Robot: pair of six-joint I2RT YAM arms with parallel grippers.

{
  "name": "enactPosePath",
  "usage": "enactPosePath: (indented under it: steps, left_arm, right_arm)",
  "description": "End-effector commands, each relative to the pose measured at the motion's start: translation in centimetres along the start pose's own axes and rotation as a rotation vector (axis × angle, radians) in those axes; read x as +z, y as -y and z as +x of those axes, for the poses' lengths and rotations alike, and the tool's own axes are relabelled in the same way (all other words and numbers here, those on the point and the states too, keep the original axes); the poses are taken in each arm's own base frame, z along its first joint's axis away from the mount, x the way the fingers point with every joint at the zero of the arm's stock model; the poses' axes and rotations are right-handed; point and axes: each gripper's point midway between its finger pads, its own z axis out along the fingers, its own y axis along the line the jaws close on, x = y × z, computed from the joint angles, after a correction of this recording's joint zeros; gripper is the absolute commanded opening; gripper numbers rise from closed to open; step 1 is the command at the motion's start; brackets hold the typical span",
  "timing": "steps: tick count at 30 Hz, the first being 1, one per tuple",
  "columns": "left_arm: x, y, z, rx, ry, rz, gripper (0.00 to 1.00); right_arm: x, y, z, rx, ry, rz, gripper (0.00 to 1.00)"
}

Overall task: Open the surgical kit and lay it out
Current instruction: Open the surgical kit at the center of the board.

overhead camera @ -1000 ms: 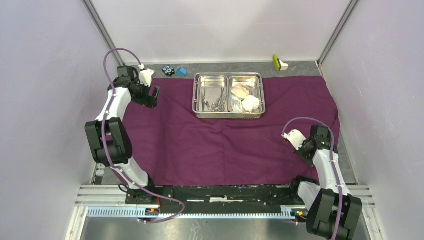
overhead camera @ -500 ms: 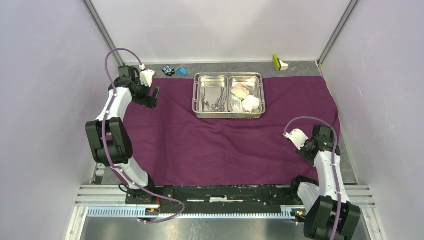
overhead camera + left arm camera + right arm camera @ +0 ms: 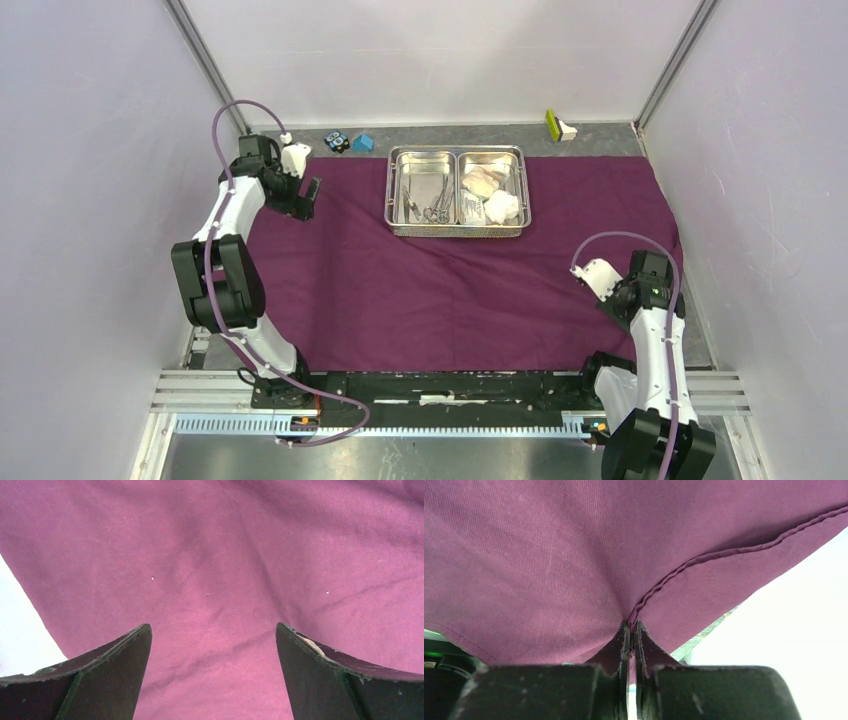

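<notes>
The purple cloth wrap (image 3: 450, 290) is spread over most of the table, long axis running 9 to 3 o'clock. The two-compartment steel tray (image 3: 457, 233) sits on it up at 12 o'clock, with the forceps (image 3: 437, 210) in its left half and the gauze wads (image 3: 492, 195) in its right. Your right gripper (image 3: 631, 630) is clamped shut on the stitched hem (image 3: 704, 560), down at the cloth's 4 o'clock corner, and the wrist cam shows the fabric tenting up out of the pinch. From that grip the rest of the wrap lies off toward 10 o'clock, so I'd guess any flattening tug has to go the opposite way, out toward 4 o'clock. The right arm is the one on that corner, so it's that arm's job. Your left gripper (image 3: 212, 626) is wide open, holding nothing, over the 10 o'clock corner near the cloth's left edge. I'd pull gently, since the tray rides on the same cloth.
</notes>
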Motion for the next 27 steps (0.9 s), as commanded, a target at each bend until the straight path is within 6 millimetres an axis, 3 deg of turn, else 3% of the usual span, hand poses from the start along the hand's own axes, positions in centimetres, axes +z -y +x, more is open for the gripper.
enactPosePath:
  steps: [1, 7, 11, 16, 21, 27]
  left_arm:
    - [-1.3, -0.5, -1.0, 0.053, 0.045, -0.033, 1.0]
    - [-1.7, -0.2, -0.6, 0.063, 0.045, -0.035, 1.0]
    - [-1.8, 0.0, -0.4, 0.061, 0.045, -0.033, 1.0]
    - [-1.9, 0.1, -0.2, 0.063, 0.044, -0.034, 1.0]
    - [-2.0, 0.0, -0.1, 0.062, 0.045, -0.038, 1.0]
    - [-2.0, 0.0, -0.5, 0.064, 0.055, -0.037, 1.0]
  right_arm:
    - [-1.0, 0.9, 0.4, -0.007, -0.025, 0.03, 0.05]
    - [-0.9, 0.7, 1.0, -0.028, -0.052, 0.026, 0.06]
    - [-0.9, 0.9, 1.4, -0.035, -0.07, 0.041, 0.14]
    - [-0.7, 1.2, 1.6, -0.047, -0.083, 0.04, 0.17]
    - [-0.7, 1.3, 1.8, -0.049, -0.091, 0.037, 0.13]
    - [-0.5, 1.6, 2.3, -0.033, -0.113, 0.059, 0.0]
